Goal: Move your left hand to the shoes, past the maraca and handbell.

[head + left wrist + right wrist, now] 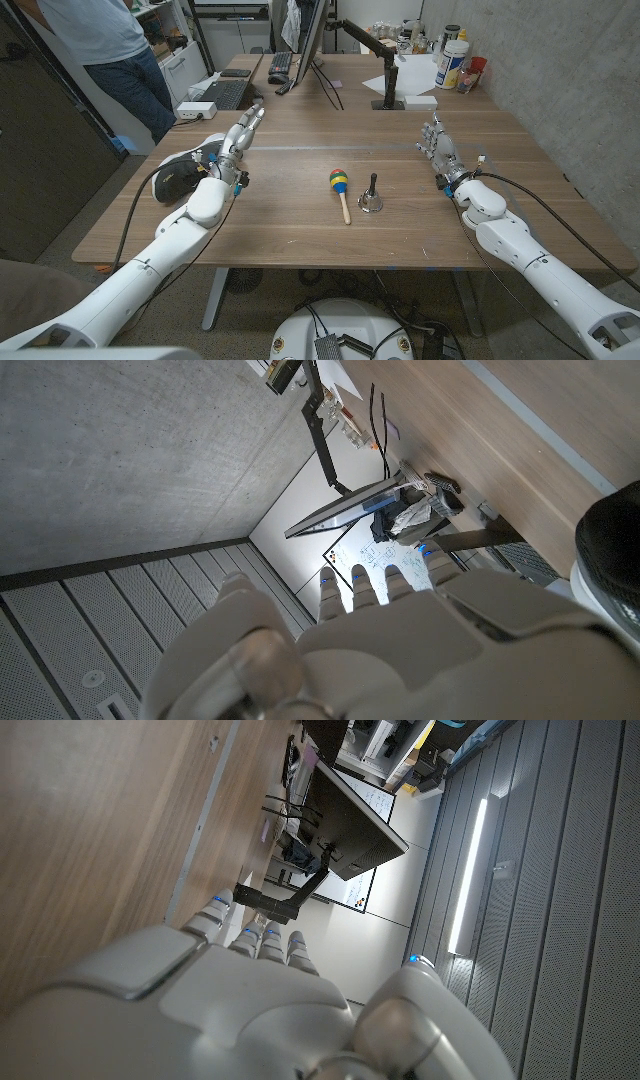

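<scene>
Where the head view looks down over the wooden table point(300, 235): left hand point(238, 136) raised above the left part of the tabletop, fingers extended forward and close together, nothing held. Black-and-white shoes point(176, 177) lying at the table's left edge, just beside the left forearm, behind and to the outer side of the hand. Maraca point(341, 188) with coloured head and wooden handle lying near the table's middle; small metal handbell point(371, 197) with dark handle standing upright just beside it, on the right; both well apart from the left hand. Right hand point(436, 143) raised above the right part of the table, fingers pointing forward and slightly parted, holding nothing. Monitor on an arm, keyboards and containers at the far end; person in a light shirt and jeans point(115, 55) standing beyond the far left corner.

Left wrist view: back of the left hand point(400, 640) seen, fingers point(362, 586) reaching side by side, only slightly parted, empty. Dark shoe point(608, 555) at the frame's edge beside the wrist, on the wood.

Right wrist view: back of the right hand point(230, 1010) seen, fingertips point(262, 938) lined up close together, thumb set apart, nothing gripped; bare wood beside it
</scene>
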`<action>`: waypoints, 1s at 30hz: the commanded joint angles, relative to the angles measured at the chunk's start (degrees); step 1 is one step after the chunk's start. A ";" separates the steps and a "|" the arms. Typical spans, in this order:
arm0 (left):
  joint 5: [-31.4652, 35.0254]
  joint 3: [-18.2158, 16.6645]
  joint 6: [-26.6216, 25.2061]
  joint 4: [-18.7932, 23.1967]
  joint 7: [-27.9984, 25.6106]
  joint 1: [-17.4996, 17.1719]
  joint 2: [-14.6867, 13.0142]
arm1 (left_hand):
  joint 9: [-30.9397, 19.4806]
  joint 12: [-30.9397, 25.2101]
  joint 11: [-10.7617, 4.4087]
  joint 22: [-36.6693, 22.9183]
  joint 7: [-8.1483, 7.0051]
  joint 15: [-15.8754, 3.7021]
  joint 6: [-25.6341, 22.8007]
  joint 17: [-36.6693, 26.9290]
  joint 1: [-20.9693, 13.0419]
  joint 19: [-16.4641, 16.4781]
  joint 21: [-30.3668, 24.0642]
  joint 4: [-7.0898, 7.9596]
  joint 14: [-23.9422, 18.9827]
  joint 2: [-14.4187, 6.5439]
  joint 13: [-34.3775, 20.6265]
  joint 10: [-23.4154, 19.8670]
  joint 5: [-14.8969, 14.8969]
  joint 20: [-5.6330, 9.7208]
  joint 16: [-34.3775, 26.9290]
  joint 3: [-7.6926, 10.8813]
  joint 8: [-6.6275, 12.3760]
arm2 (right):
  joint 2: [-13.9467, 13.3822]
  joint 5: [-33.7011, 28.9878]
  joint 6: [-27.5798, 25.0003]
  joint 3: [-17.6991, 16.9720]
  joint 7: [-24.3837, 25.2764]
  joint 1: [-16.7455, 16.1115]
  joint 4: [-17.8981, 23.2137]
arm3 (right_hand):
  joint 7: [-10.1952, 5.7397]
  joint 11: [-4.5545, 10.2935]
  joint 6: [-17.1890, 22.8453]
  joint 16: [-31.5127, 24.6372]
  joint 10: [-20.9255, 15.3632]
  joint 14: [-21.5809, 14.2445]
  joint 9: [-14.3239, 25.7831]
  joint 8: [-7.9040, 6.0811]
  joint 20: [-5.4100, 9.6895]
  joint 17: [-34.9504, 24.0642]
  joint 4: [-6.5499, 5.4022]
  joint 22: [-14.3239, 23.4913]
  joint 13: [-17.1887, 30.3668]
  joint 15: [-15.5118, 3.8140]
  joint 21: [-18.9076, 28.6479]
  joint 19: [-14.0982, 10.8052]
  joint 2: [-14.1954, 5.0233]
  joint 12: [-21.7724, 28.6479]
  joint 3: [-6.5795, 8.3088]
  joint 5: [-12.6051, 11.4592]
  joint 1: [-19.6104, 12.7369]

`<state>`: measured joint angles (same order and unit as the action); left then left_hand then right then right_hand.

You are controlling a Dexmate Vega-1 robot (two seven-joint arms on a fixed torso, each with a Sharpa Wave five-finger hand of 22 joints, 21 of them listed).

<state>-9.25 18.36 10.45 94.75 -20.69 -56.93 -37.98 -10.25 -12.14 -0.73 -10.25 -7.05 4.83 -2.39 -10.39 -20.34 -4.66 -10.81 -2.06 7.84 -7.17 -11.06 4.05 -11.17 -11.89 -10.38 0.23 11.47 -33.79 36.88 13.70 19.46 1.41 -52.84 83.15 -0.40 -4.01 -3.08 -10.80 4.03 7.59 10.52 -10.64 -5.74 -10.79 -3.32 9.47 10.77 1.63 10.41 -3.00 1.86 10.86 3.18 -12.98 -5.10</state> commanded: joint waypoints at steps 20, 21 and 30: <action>13.77 -1.06 -12.80 7.73 -8.88 -1.69 -0.88 | -0.20 -0.47 0.05 -0.18 0.11 0.07 -1.30 -0.15 -1.69 0.01 -0.36 -0.86 0.08 -0.38 -0.24 -0.57 0.45 -0.38 -0.49 0.97 0.36 | -0.76 0.24 -0.69 -0.17 -0.50 0.06 0.64 | 0.26 -0.15 -0.53 -0.23 0.23 0.67 0.30 -0.45 -0.09 -0.28 0.12 0.20 0.20 0.09 0.10 0.40 -0.29 0.31 0.01 -0.25 -0.26; 13.78 -1.06 -12.83 7.74 -8.88 -1.70 -0.87 | -0.20 -0.46 0.08 -0.18 0.14 0.05 -1.31 -0.15 -1.72 0.02 -0.36 -0.88 0.10 -0.40 -0.24 -0.55 0.45 -0.38 -0.48 0.99 0.36 | -0.76 0.24 -0.69 -0.17 -0.50 0.06 0.64 | 0.27 -0.03 -0.53 -0.23 0.24 0.69 0.30 -0.46 -0.08 -0.28 0.12 0.20 0.20 0.05 0.10 0.42 -0.31 0.31 0.00 -0.25 -0.27; 16.88 -0.23 -17.56 9.69 -10.73 -1.63 -0.69 | -0.21 -0.61 0.18 -0.22 0.42 0.03 -2.32 -0.14 -2.40 0.47 -0.57 -1.30 -0.25 -0.70 -0.24 -0.98 0.54 -0.35 -0.62 1.52 0.57 | -0.89 0.37 -0.65 -0.21 -0.83 -0.01 0.38 | 0.25 -0.16 -0.55 -0.22 0.35 0.83 0.30 -0.46 -0.10 -0.28 0.15 0.20 0.20 0.08 0.07 0.60 -0.36 0.29 -0.02 -0.23 -0.29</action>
<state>3.89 17.26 -1.90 102.05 -29.22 -58.73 -38.77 -10.24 -12.17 -0.48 -10.25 -6.44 4.83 -4.24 -10.40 -21.82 -4.52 -11.04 -3.17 7.83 -7.90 -11.06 3.38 -10.75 -12.02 -10.65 1.34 11.47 -34.48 36.88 13.20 19.40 0.96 -52.74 83.55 -0.40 -3.99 -3.08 -10.80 4.02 7.82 10.52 -10.64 -5.73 -10.79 -3.32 9.46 10.77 1.85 10.41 -3.00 1.87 10.86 3.18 -12.98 -5.09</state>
